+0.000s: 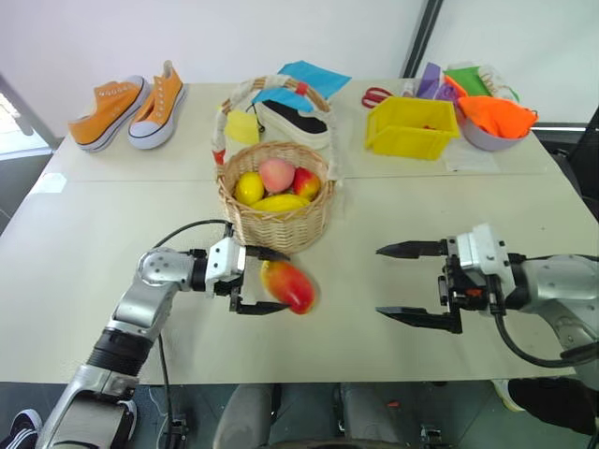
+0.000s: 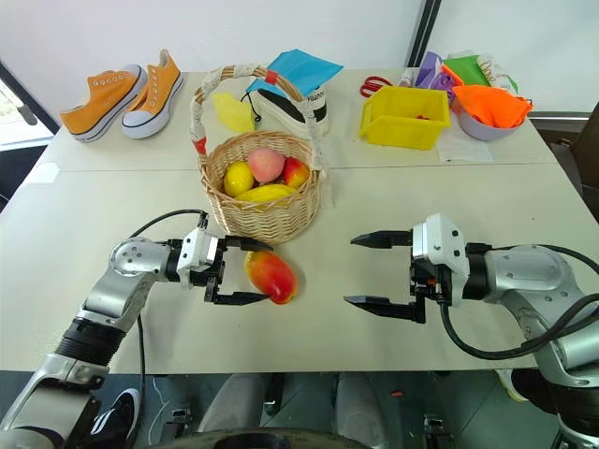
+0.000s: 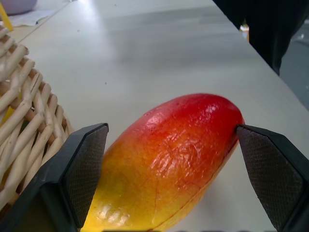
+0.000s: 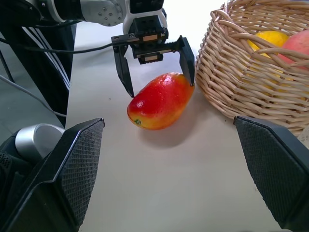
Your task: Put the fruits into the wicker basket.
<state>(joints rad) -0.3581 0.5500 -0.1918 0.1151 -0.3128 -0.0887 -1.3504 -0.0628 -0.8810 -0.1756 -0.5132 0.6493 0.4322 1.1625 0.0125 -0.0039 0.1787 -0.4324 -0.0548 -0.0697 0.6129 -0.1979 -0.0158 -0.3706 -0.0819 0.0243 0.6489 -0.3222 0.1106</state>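
One white table (image 1: 393, 234) is carrying everything. Sitting near its centre is the basket (image 1: 277, 208), its white handle with red bands arching over the top, with a peach (image 1: 276, 173), a lemon (image 1: 248, 188), an apple (image 1: 306, 182) and a banana (image 1: 279, 202) lying inside.

At about 7 o'clock from the basket, the left gripper (image 1: 264, 280) is reaching in with its fingers spread wide around the mango (image 1: 288, 285). The mango is lying on the table just beside the basket wall, at the basket's 6 o'clock, with one finger standing on each side of it; in the left wrist view one pad (image 3: 273, 166) is meeting the mango's red end while the other stands just beside its yellow flank. The mango is resting on the table, not lifted.

At about 4 o'clock from the basket, well apart from the mango, the right gripper (image 1: 401, 282) is hanging over bare table with its fingers spread and nothing between them, pointing toward the mango.

Along the far edge, orange sneakers (image 1: 131, 110) are sitting at 10 o'clock, a black-and-white shoe (image 1: 295, 120) at 12 o'clock just behind the basket, and a yellow bin (image 1: 412, 127) at 2 o'clock, beside a bowl (image 1: 491, 136) holding orange cloth.
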